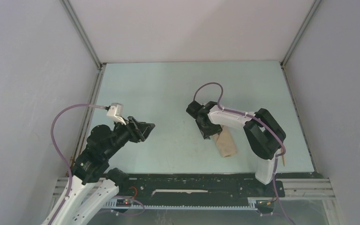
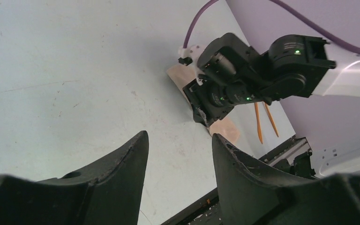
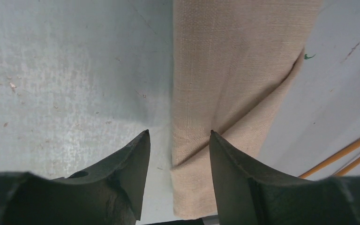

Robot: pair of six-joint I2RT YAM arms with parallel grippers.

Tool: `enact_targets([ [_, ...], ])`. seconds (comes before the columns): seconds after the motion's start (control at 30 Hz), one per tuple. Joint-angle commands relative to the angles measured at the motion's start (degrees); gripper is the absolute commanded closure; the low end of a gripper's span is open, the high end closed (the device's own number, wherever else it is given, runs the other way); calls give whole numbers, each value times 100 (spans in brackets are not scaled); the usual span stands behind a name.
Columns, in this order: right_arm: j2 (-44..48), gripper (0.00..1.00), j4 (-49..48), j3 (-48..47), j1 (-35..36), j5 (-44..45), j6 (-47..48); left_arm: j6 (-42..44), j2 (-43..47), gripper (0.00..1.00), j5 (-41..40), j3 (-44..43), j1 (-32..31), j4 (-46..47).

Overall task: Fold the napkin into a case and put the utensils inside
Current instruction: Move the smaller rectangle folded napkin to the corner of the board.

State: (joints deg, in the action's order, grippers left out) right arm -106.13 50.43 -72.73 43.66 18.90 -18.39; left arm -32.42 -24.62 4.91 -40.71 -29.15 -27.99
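Low in the right wrist frame, my right claw point(image 3: 178, 137) gapes empty over the left edge of the case point(image 3: 234, 84) on the desk point(image 3: 65, 70). Both utensils point(image 3: 342, 157) lie lower right, apart from it. I'd pinch the cloth by that edge, then soon let go. My left claw point(image 2: 178, 140) is open too, empty.

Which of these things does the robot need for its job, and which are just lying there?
For the job:
the napkin case
the two orange utensils

Just there:
the purple cable
a green speck on the table
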Motion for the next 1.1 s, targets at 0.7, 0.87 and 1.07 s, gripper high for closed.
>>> enact_targets([
  [0.7, 545, 77, -9, 1542, -706, 562, -889, 272, 3, 41, 127, -58, -30, 88],
  [0.87, 736, 77, 67, 1656, -947, 555, -1092, 280, -62, 41, 194, -76, -30, 131],
  [1.07, 721, 76, 435, 1667, -1283, 808, -1476, 330, -131, 41, 248, -100, -28, 134],
])
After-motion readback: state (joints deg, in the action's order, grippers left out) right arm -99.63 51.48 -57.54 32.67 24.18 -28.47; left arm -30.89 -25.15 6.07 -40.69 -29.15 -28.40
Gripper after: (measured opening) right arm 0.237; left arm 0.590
